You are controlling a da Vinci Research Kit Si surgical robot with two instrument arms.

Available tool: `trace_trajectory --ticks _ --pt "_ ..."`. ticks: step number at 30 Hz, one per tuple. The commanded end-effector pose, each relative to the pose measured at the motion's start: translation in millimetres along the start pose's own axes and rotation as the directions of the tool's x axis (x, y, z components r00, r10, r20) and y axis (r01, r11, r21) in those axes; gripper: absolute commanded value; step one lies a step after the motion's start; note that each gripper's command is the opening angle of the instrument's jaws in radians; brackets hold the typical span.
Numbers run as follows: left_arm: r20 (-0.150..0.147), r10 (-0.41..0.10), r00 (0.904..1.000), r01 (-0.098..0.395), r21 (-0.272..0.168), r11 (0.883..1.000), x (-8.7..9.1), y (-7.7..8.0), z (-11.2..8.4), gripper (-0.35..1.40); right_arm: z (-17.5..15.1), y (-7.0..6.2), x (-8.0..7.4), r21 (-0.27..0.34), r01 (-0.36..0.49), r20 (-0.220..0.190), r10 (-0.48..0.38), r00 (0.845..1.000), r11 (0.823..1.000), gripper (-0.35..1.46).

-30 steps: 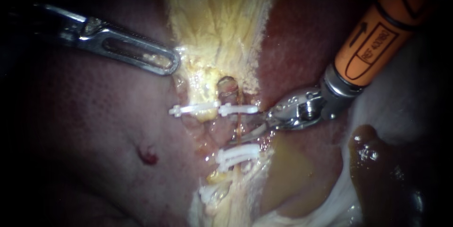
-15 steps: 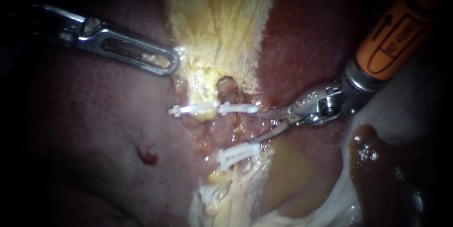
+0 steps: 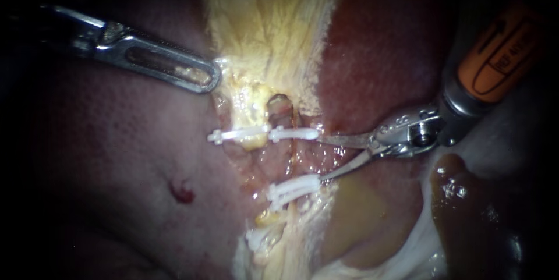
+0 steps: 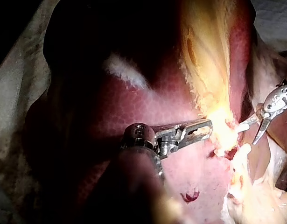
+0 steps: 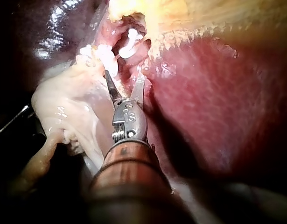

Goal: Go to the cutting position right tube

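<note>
Approaching the cut: the orange-shafted right instrument (image 3: 322,159), thin steel jaws spread, lies just right of the pinkish right tube (image 3: 293,160), between white plastic clips (image 3: 294,134). Next, it should advance astride the tube. The silver left instrument (image 3: 207,77) pinches pale yellow tissue (image 3: 250,91).

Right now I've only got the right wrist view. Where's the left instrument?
Observer: In the endoscope view the left instrument has its jaws shut on the yellowish tissue above the clips, well apart from your blades.
Operator: Blades around the right tube yet?
Observer: No. In the same view, the open blades of the right instrument stop short of the right tube. Their tips sit beside the ends of the upper clip and lower clip.
</note>
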Motion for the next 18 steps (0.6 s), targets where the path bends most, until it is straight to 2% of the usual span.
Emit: trace_trajectory --ticks 1,18 --pt "0.0 0.0 1.0 0.0 0.0 1.0 0.0 0.0 0.0 -0.35 0.3 0.0 0.1 0.005 -0.004 -0.003 0.004 1.0 1.0 0.93" --pt "0.0 0.0 1.0 0.0 0.0 1.0 0.0 0.0 0.0 -0.35 5.2 0.0 0.7 0.042 -0.028 -0.012 0.029 1.0 0.999 0.98"
